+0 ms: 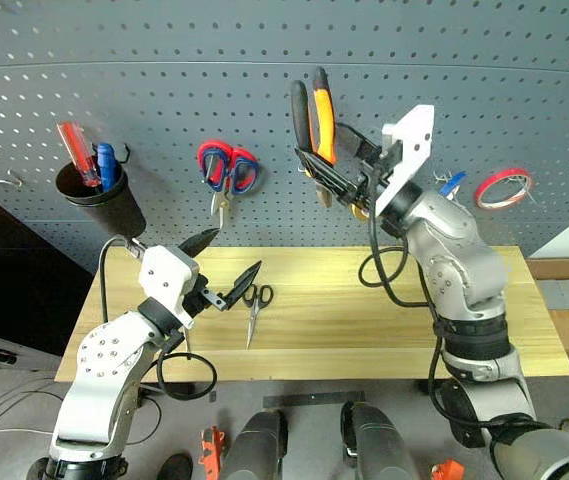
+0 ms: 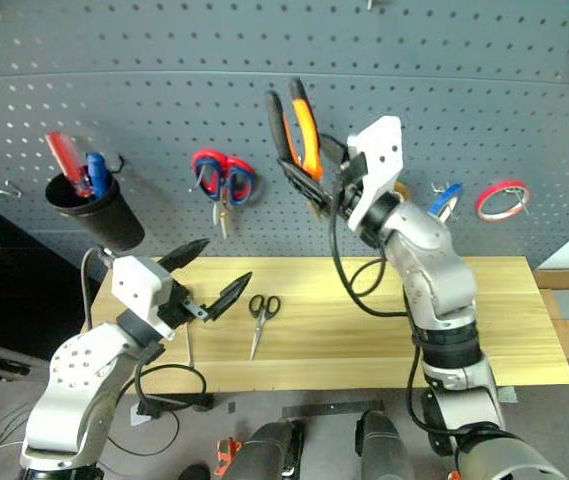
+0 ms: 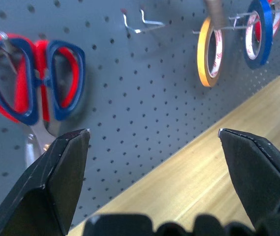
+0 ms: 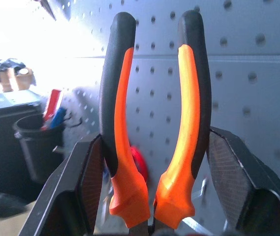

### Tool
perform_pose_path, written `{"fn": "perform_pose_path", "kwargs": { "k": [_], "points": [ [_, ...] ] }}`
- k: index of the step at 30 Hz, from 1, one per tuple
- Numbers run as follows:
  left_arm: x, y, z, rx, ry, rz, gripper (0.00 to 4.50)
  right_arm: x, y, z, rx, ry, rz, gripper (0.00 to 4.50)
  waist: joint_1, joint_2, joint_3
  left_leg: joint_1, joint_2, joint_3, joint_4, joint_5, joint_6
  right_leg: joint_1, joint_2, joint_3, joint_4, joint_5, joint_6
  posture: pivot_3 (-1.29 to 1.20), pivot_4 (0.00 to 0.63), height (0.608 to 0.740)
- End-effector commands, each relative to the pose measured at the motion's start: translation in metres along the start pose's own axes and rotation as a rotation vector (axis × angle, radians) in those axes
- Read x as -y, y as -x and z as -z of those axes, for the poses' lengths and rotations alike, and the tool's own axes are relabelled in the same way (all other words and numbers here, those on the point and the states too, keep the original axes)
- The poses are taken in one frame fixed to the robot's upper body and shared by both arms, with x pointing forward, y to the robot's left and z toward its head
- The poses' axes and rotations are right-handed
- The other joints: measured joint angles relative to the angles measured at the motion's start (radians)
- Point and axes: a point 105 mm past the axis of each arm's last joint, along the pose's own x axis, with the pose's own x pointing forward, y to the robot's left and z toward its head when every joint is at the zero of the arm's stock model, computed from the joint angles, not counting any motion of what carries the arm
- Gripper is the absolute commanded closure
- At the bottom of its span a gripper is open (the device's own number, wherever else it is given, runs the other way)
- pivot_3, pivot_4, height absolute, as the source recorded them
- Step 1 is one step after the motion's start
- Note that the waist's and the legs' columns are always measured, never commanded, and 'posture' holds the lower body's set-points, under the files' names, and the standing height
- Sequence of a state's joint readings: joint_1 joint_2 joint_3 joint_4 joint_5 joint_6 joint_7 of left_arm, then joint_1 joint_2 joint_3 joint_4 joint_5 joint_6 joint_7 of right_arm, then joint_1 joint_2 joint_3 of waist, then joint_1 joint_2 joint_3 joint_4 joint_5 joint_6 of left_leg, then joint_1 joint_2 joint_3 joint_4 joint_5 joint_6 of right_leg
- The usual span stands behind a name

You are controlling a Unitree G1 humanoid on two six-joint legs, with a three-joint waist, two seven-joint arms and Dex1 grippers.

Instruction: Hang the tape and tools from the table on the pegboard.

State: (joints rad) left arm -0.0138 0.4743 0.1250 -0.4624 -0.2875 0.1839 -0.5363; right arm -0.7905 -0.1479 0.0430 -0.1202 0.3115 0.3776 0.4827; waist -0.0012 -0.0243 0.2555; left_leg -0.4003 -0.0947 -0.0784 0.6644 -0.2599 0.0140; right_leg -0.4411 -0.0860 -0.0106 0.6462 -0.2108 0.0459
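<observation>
While the right gripper (image 1: pixel 336 165) is raised in front of the pegboard (image 1: pixel 264 100), its two black fingers clamp the pliers (image 1: pixel 314 115) from both sides, the handles pointing up. In the right wrist view those handles are smooth curved grips, each orange on the inner face and black on the outer, flaring to orange collars at the base. The left gripper (image 1: pixel 226 268) hovers above the left part of the table (image 1: pixel 364 320) with its wedge-shaped black fingers spread wide and nothing between them.

The small black-handled scissors (image 1: pixel 255 306) lie flat on the table just beside the left gripper, slim blades closed. A thin rod lies on the wood under the left gripper; I cannot tell what it is.

The pegboard is a matte grey-blue panel with even rows of small holes. On it hang red-and-blue scissors (image 1: pixel 227 170) with looped handles, a black cup (image 1: pixel 99 195) holding a red cutter (image 1: pixel 78 153) and a blue marker (image 1: pixel 106 165), and a red tape ring (image 1: pixel 504 187). The blue tape (image 3: pixel 259 32) already hangs on a wire hook (image 3: pixel 228 27), a thin flat ring beside a yellow tape ring (image 3: pixel 208 51).

The table is pale yellowish wood with faint lengthwise grain. Behind its left end is a dark opening, and cables trail on the grey floor (image 1: pixel 14 410).
</observation>
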Motion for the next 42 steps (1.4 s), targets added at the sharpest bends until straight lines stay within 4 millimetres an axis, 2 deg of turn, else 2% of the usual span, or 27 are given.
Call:
{"fn": "perform_pose_path", "kwargs": {
  "k": [1, 5, 10, 14, 18, 21, 25, 33, 42],
  "points": [
    [-0.001, 0.0, -0.014, 0.058, -0.039, -0.019, 0.0, -0.001, -0.016, -0.026, 0.134, 0.086, 0.021, 1.91, 0.0, 0.0, 0.0, 0.0, 0.0, 0.0, 0.0, 0.0, 0.0, 0.0, 0.0, 0.0, 0.0, 0.0, 0.0, 0.08, 0.206, 0.74],
    [-0.001, -0.001, -0.014, 0.061, -0.04, -0.025, 0.0, -0.002, -0.032, -0.018, 0.159, 0.104, 0.04, 1.91, -0.001, 0.0, 0.0, 0.0, 0.0, 0.0, 0.0, 0.0, 0.0, 0.0, 0.0, 0.0, 0.001, 0.0, 0.0, 0.08, 0.204, 0.74],
    [0.004, -0.001, -0.013, 0.059, -0.054, -0.019, 0.0, 0.008, -0.048, -0.012, 0.189, 0.125, 0.097, 1.91, -0.001, 0.0, 0.0, 0.0, 0.0, 0.001, 0.0, 0.0, 0.0, -0.001, 0.0, 0.0, 0.0, 0.0, 0.0, 0.09, 0.195, 0.74],
    [0.003, -0.002, -0.015, 0.063, -0.057, -0.025, 0.0, 0.017, -0.053, -0.002, 0.184, 0.137, 0.138, 1.91, -0.001, 0.0, 0.0, 0.0, 0.0, 0.0, -0.001, 0.0, -0.001, -0.001, 0.001, 0.0, 0.001, 0.0, 0.0, 0.1, 0.191, 0.74],
    [0.004, 0.0, -0.011, 0.039, -0.067, -0.015, 0.0, 0.024, -0.054, -0.007, 0.22, 0.147, 0.166, 1.91, 0.0, 0.0, 0.0, 0.0, 0.0, 0.0, 0.0, 0.001, -0.001, -0.001, 0.001, 0.0, 0.001, 0.0, 0.0, 0.11, 0.189, 0.74],
    [0.003, 0.001, -0.01, 0.034, -0.069, -0.018, 0.0, 0.023, -0.055, -0.008, 0.231, 0.159, 0.164, 1.91, 0.0, 0.0, 0.0, 0.0, 0.0, 0.0, 0.0, 0.001, -0.002, -0.001, 0.001, 0.0, 0.001, 0.001, -0.002, 0.11, 0.187, 0.74],
    [0.004, 0.001, -0.011, 0.033, -0.072, -0.012, 0.0, 0.022, -0.054, 0.002, 0.212, 0.167, 0.176, 1.91, 0.0, 0.0, -0.001, 0.001, 0.0, 0.0, 0.0, 0.002, -0.002, -0.001, 0.001, 0.0, 0.002, 0.002, -0.002, 0.12, 0.185, 0.74],
    [0.005, 0.001, -0.009, 0.022, -0.072, -0.012, 0.0, 0.018, -0.042, 0.045, 0.104, 0.232, 0.201, 1.91, 0.0, -0.001, -0.003, 0.001, 0.0, 0.0, 0.0, 0.002, -0.003, -0.001, 0.001, 0.0, 0.002, 0.002, -0.002, 0.12, 0.193, 0.74],
    [-0.001, 0.004, -0.005, 0.001, -0.076, -0.031, 0.0, 0.014, -0.029, 0.067, 0.042, 0.271, 0.272, 1.91, 0.001, -0.002, -0.005, 0.001, 0.0, 0.0, 0.0, 0.002, -0.003, -0.001, 0.001, 0.0, 0.002, 0.002, -0.003, 0.12, 0.196, 0.74]
  ]
}}
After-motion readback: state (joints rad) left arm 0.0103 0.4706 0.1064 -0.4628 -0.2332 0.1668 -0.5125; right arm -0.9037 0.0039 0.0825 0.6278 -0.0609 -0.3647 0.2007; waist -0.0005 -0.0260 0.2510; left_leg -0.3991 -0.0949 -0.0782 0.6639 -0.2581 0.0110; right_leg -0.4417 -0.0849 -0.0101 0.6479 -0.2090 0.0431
